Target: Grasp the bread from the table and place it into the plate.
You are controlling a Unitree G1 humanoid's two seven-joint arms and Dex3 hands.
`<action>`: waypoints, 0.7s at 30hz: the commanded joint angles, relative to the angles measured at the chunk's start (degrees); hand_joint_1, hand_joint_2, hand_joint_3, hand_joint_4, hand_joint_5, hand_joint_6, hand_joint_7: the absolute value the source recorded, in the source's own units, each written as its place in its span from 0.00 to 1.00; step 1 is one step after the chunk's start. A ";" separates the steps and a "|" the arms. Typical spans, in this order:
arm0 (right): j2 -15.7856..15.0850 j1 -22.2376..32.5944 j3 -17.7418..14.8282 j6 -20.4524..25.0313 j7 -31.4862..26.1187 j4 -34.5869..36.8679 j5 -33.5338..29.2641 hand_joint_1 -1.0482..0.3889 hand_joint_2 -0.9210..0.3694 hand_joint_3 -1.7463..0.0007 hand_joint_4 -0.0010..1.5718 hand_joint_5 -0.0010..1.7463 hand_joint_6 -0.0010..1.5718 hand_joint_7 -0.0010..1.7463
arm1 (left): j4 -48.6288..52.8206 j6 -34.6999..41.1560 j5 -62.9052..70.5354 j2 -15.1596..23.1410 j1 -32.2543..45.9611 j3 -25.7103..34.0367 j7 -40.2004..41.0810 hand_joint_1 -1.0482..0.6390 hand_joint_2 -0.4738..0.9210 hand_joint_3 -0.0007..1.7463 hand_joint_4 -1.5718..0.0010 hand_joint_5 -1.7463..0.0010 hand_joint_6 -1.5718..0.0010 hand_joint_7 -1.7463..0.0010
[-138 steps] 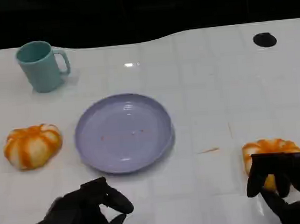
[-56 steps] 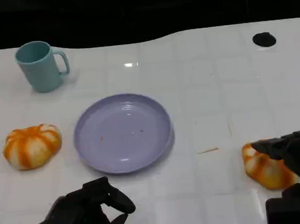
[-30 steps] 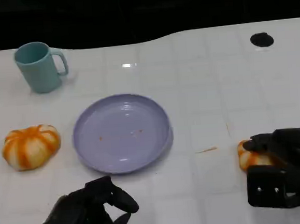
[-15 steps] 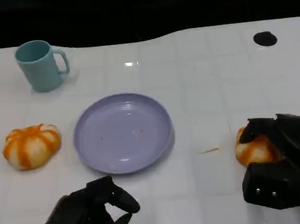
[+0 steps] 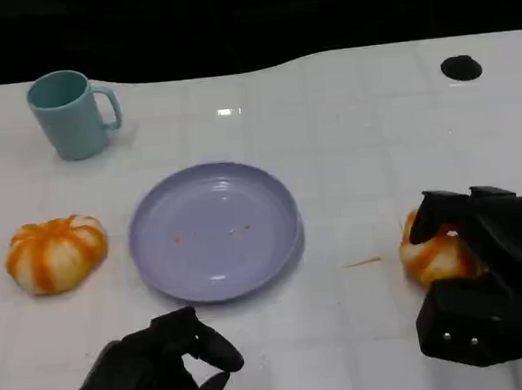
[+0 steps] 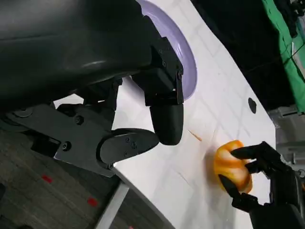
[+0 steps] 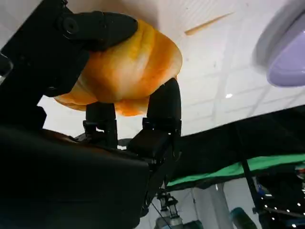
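An orange-and-white bread [image 5: 435,252] is held in my right hand [image 5: 484,272] at the right side of the table, right of the lavender plate [image 5: 214,230]. The right wrist view shows black fingers [image 7: 162,102] wrapped around the bread [image 7: 124,71], with the plate's rim [image 7: 286,52] off to one side. In the left wrist view the same bread [image 6: 231,164] sits inside the right hand's fingers [image 6: 255,155]. A second bread [image 5: 56,254] lies on the table left of the plate. My left hand [image 5: 153,371] hovers near the front edge with fingers curled, holding nothing.
A teal mug [image 5: 72,113] stands at the back left. A black round hole [image 5: 461,68] marks the table at the back right. A thin orange sliver [image 5: 364,262] lies between the plate and the held bread. Beyond the table's far edge it is dark.
My right hand has closed around the right-hand bread and shifted it slightly toward the plate. The left hand has stayed put.
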 commanded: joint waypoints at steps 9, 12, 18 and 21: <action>1.86 -1.02 -0.50 -6.24 0.88 -7.19 5.26 0.66 0.48 0.26 0.61 1.00 0.49 0.93 | -0.20 0.25 -0.07 0.06 -0.12 0.09 0.14 0.50 0.92 0.36 0.59 0.00 0.59 0.29; 3.68 -1.86 0.00 -6.14 2.06 -8.02 6.04 0.66 0.52 0.21 0.62 1.00 0.51 0.91 | -0.09 -0.04 0.44 0.17 -0.10 -0.14 0.27 0.50 0.92 0.36 0.59 0.00 0.59 0.29; 7.19 -4.27 1.14 -6.68 3.69 -6.15 6.57 0.66 0.52 0.20 0.61 1.00 0.50 0.95 | -0.62 0.81 0.29 -0.13 0.21 -0.42 0.34 0.50 0.92 0.36 0.59 0.00 0.59 0.29; 9.21 -5.99 1.84 -6.84 4.74 -3.82 7.87 0.67 0.51 0.20 0.61 1.00 0.49 0.96 | -0.62 0.58 0.24 -0.11 0.35 -0.43 0.28 0.50 0.92 0.36 0.59 0.00 0.59 0.29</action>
